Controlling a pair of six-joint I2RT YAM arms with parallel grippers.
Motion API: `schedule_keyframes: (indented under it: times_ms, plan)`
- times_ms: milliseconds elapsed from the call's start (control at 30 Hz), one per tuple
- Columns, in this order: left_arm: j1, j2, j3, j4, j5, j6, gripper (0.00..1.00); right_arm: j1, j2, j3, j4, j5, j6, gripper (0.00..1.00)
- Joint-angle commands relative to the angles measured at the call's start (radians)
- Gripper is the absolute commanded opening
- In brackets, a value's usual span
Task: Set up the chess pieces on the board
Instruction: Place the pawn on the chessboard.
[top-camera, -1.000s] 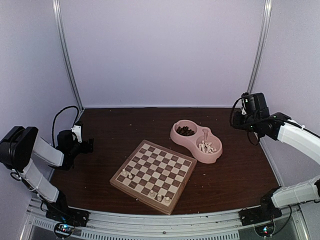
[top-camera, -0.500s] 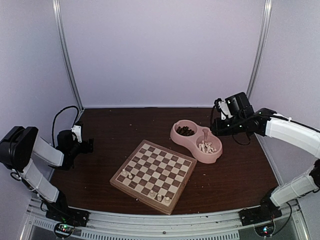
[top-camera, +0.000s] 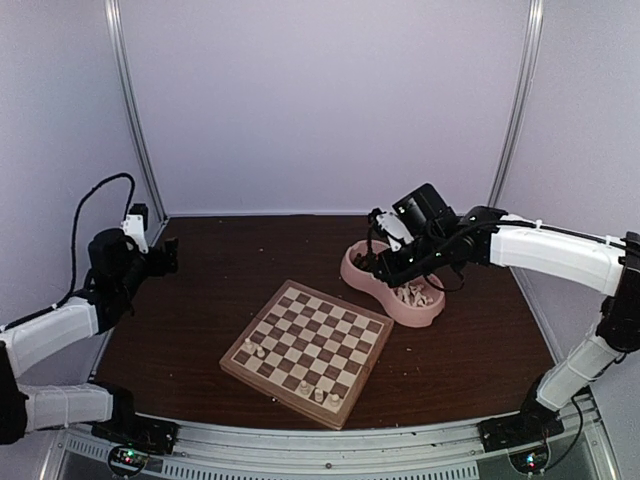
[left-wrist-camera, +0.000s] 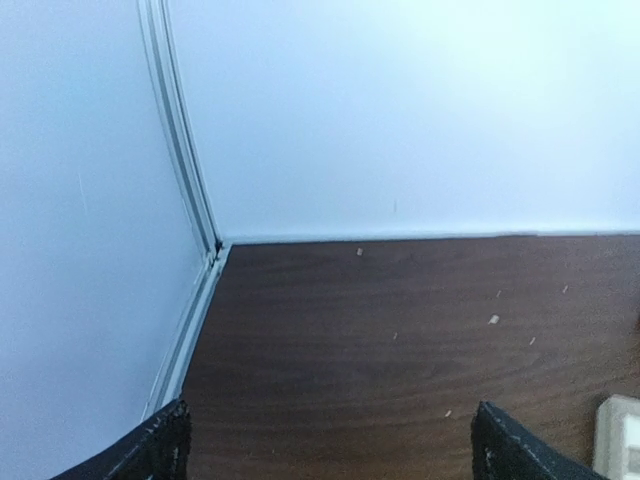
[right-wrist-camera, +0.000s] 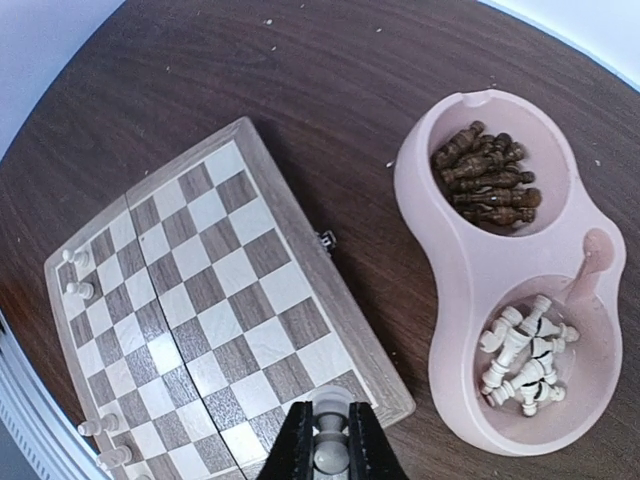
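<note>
- Right gripper: fingers pinched narrowly on the held piece, a cream figure, raised above the table beside the bowl
- Left gripper: fingers spread wide, holding nothing, over bare table near the back left corner
- Board: flat on the table, front centre; five placed pieces, cream, stand along its near edge row
- Bowl: loose cream pieces in one compartment, dark pieces in the other
</note>
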Motion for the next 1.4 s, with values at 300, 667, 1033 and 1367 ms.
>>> schedule_keyframes:
  times_ms: [300, 667, 1033, 1367]
  plan:
    - [-0.021, -0.278, 0.129, -0.586, 0.252, -0.285, 0.98, 0.181, 0.126, 0.089, -0.109, 0.064, -0.174, 0.0]
    - [-0.021, -0.444, -0.073, -0.476, 0.243, -0.294, 0.98, 0.274, 0.136, 0.007, -0.122, 0.047, -0.252, 0.0]
    - [-0.019, -0.353, -0.14, -0.409, 0.058, -0.417, 0.97, 0.307, 0.143, -0.079, -0.035, 0.001, -0.335, 0.0]
    - [-0.019, -0.397, -0.122, -0.43, 0.119, -0.388, 0.98, 0.325, 0.199, -0.067, -0.055, -0.06, -0.383, 0.0]
